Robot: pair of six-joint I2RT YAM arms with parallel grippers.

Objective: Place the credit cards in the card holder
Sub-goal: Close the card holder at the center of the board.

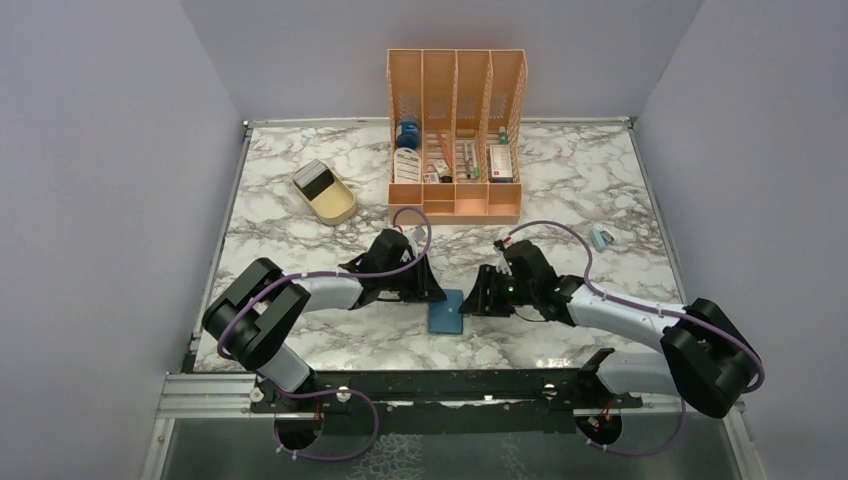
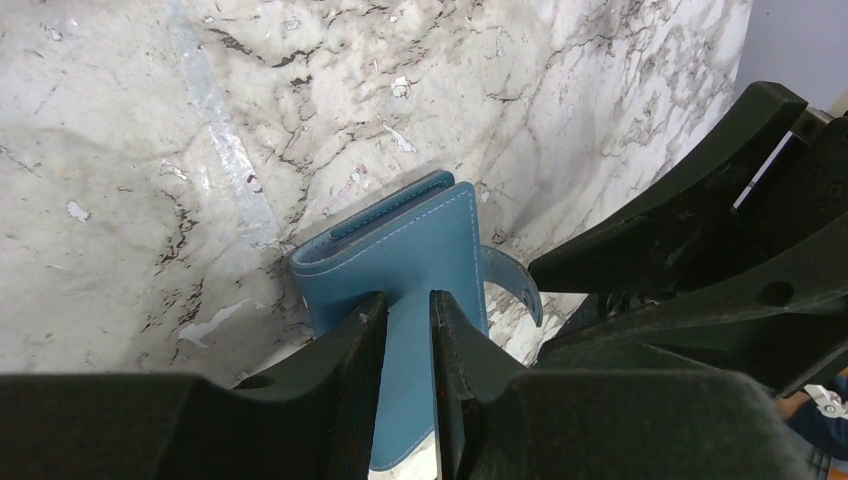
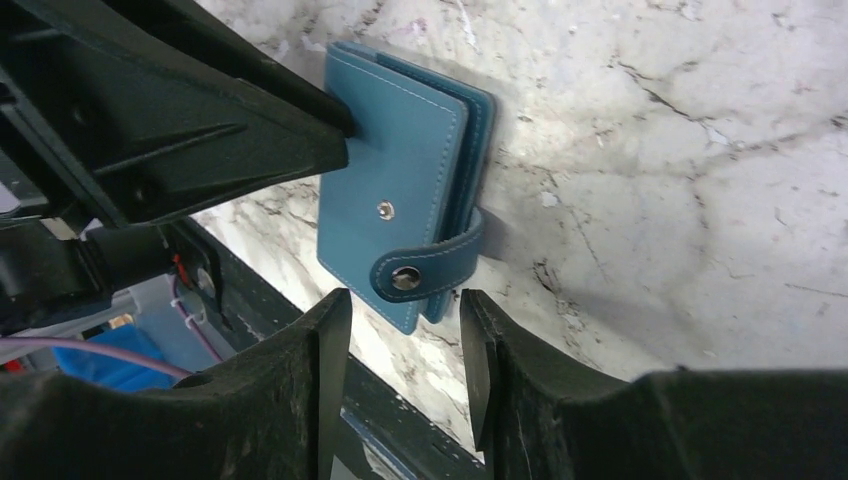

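My left pincer (image 2: pixel 408 325) is clamped on the far left corner of the card holder (image 2: pixel 400 250). My right pincer (image 3: pixel 405 312) stands half open and empty, with the loose snap tab (image 3: pixel 440 255) just ahead. I should grip the tab alone and pull slowly.

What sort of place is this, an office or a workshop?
Most likely a robotics test bench: plain walls box in a marble-patterned table, two robot arms are bolted to a metal rail, and an orange desk organiser stands at the back.
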